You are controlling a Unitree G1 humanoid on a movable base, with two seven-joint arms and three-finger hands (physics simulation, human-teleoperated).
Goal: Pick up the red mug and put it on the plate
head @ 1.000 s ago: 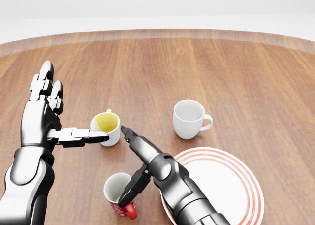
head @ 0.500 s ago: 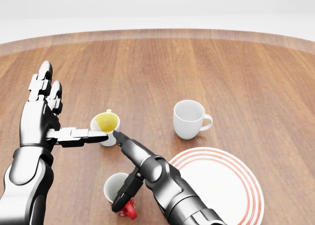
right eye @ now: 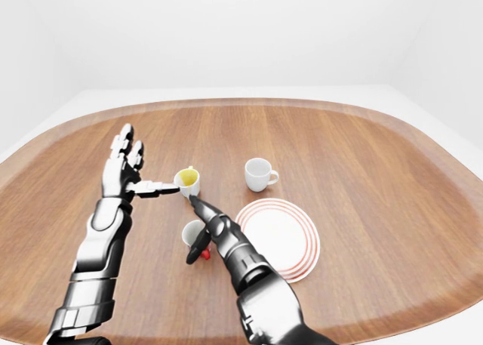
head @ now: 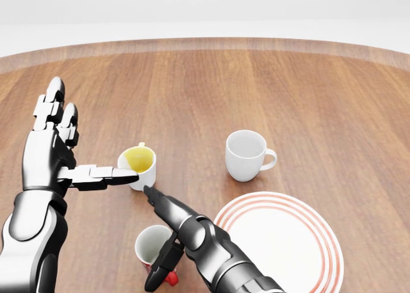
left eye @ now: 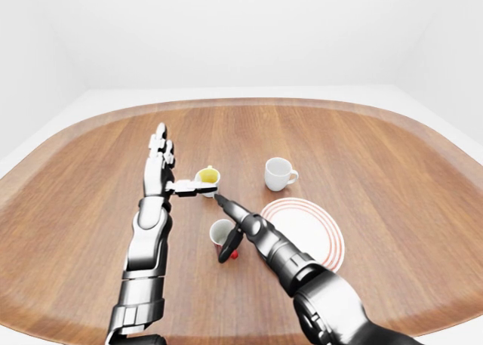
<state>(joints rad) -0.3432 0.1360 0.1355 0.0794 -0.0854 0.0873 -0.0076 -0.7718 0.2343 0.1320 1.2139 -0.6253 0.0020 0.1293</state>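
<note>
The red mug point(head: 152, 243), white inside, stands upright near the bottom of the head view, left of the red-ringed white plate point(head: 320, 236). My right hand point(head: 148, 238) reaches in from the bottom and is open. Its long finger point(head: 160, 203) stretches over the mug's far rim and its thumb point(head: 159, 270) hangs down by the red handle side, so the fingers stand about the mug without closing round it. My left hand point(head: 77, 145) is open at the left, fingers upright, its thumb point(head: 106, 174) in the air in front of the yellow-lined mug point(head: 138, 159).
A white mug point(head: 245, 153) stands above the plate, handle to the right. The round wooden table point(left eye: 377, 141) with a raised rim spreads widely to the right and top. The yellow-lined mug is close above the red mug.
My right hand has slid left and toward the bottom of the head view, from beside the red mug to straddling it. The left hand shifted slightly left. The mugs have not moved.
</note>
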